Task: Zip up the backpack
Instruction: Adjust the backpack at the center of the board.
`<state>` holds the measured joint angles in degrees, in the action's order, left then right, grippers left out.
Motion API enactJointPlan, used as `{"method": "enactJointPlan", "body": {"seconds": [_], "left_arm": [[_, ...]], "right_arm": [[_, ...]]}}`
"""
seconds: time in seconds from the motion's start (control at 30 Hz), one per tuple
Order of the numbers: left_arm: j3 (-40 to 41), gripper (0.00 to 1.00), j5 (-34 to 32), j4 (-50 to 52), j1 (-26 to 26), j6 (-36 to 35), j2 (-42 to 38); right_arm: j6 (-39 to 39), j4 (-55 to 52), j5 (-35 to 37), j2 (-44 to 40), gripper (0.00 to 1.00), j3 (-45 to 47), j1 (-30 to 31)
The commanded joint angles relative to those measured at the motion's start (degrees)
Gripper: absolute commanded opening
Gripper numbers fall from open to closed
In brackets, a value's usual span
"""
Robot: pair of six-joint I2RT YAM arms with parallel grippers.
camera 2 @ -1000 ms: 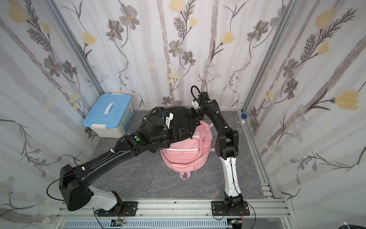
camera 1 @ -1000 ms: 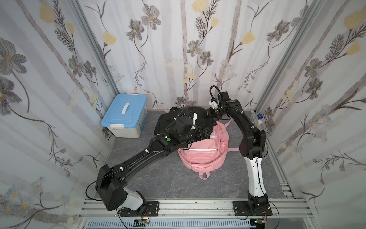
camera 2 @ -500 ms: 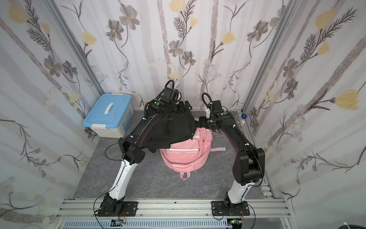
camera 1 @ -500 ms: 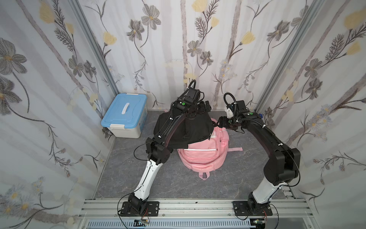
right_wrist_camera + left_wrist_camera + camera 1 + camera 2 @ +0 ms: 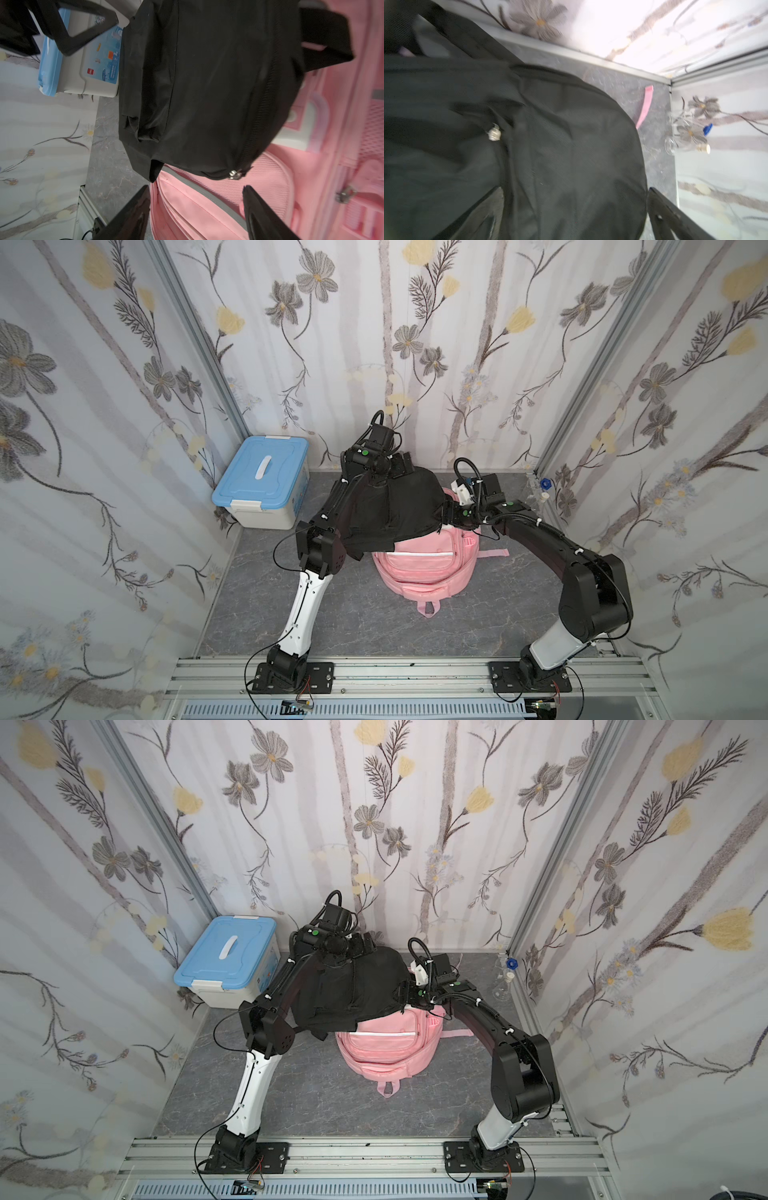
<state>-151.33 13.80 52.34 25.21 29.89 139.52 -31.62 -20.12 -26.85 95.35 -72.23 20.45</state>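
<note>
Floral-papered walls [image 5: 104, 448] box in a grey marbled tabletop [image 5: 357, 614], and at its middle sits our landmark, a rounded pink fabric backpack [image 5: 424, 568], front pocket up, hanging loop toward the arms' bases. Draped right over the far half of that pink bag is the one to watch, a floppy black nylon backpack [image 5: 395, 506]. In both top views [image 5: 353, 986] it hides the pink bag's upper part and spills off its left edge. The left gripper [image 5: 575, 189] hangs above the black bag, on the far-left side of the pink backpack, and look at those jaws: spread wide, one finger [image 5: 675, 220] beside the fabric's edge, nothing pinched between them. A small silver zipper slider [image 5: 494, 134] shows on the black cloth in the left wrist view, a bit blurred. Over to the right gripper [image 5: 195, 187], set at the pink backpack's far-right side: jaws apart and empty above pink fabric. A silver zipper pull [image 5: 234, 174] on the black bag's rim sits just ahead of one fingertip, not touching. Whether it is the same piece of metal, I cannot tell. Well off to the far left of the pink backpack, against the wall, stands a white plastic storage box with a blue lid [image 5: 262, 477]. To its far right, in the corner, is a clear glass flask [image 5: 540, 499].
</note>
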Motion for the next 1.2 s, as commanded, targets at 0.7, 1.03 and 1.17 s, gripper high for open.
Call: {"method": "enactJointPlan", "body": {"seconds": [0.7,1.03,1.17], "left_arm": [[16.2,1.0,2.6,-19.3,-9.5,-0.8,-1.0],[14.4,0.95,7.3,-20.4,-11.6,1.6,4.3],[15.4,0.92,7.8,-20.9,-11.7,2.4,5.6]], "right_arm": [[-47.5,42.3,12.6,8.5,0.85,17.7,12.7],[-50.8,54.8,18.6,15.2,0.84,15.7,15.1],[-50.1,60.7,22.4,17.6,0.75,14.3,14.8]]}}
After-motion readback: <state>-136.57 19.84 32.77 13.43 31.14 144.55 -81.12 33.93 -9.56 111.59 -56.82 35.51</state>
